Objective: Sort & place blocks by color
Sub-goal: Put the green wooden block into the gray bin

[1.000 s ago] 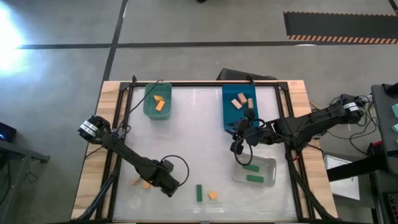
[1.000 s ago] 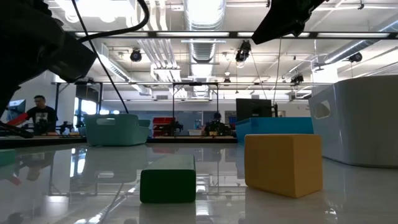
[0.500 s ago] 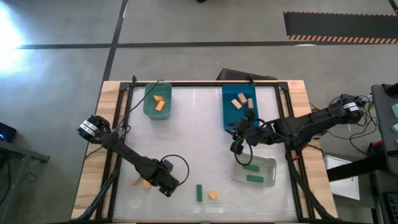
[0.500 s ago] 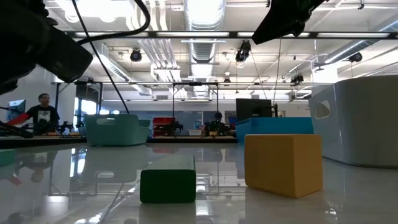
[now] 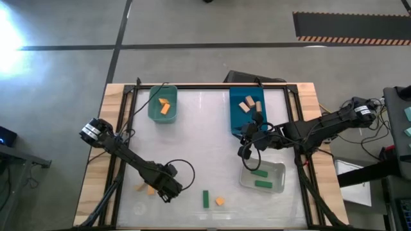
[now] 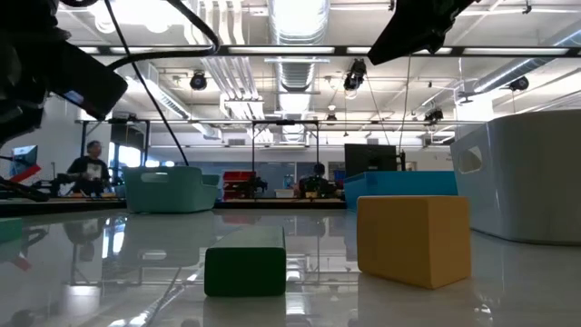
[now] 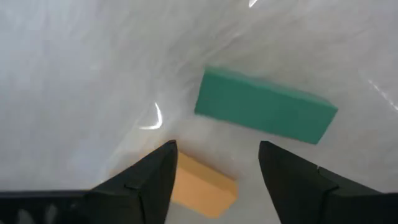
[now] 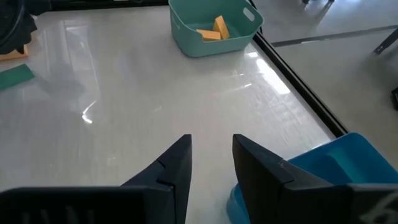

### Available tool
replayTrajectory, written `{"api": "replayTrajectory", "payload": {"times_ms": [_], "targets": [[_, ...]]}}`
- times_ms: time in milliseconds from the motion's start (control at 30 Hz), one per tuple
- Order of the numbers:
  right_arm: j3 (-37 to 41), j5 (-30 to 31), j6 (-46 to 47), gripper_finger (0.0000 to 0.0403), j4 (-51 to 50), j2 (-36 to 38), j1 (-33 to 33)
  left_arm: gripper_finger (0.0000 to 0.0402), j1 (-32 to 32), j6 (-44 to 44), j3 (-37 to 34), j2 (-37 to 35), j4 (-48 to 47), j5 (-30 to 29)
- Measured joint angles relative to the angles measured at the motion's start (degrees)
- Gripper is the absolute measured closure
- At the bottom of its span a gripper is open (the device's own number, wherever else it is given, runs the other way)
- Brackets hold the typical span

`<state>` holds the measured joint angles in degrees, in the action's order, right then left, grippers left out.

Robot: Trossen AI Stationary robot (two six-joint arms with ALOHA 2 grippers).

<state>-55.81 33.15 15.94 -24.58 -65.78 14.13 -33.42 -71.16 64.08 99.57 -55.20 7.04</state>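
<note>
— Risk? Left gripper [image 7: 214, 180], fingers spread and empty, low over orange block [image 7: 202, 188] with green block [image 7: 266, 111] just beyond; could nudge the green one aside.

— Farther off? Right gripper [image 8: 211, 165], slightly parted, empty, beside blue bin [image 8: 339, 165]; teal bin [image 8: 214, 28] holding orange pieces.

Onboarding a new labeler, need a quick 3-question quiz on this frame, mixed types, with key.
1. True or false: the teal bin holds orange blocks.
2. Which bin holds green blocks? A) teal bin B) blue bin C) clear bin
3. Fill in: the left gripper is open above an orange block and a ____ block on the table.

The right gripper waits, open, by the blue bin.

Key: 1 true; 2 C; 3 green.
</note>
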Motion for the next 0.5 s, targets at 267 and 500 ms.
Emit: {"api": "replayTrajectory", "payload": {"times_ms": [267,500], "targets": [[0.7,0.0,0.0,0.0295,0.0,0.0,0.0,0.0309,0.0,2.6,-2.2,0.0,0.3,-0.4],[1.1,0.0,0.1,0.0297,0.0,0.0,0.0,0.0379,0.2,2.6,-2.4,0.0,0.7,-3.5]]}}
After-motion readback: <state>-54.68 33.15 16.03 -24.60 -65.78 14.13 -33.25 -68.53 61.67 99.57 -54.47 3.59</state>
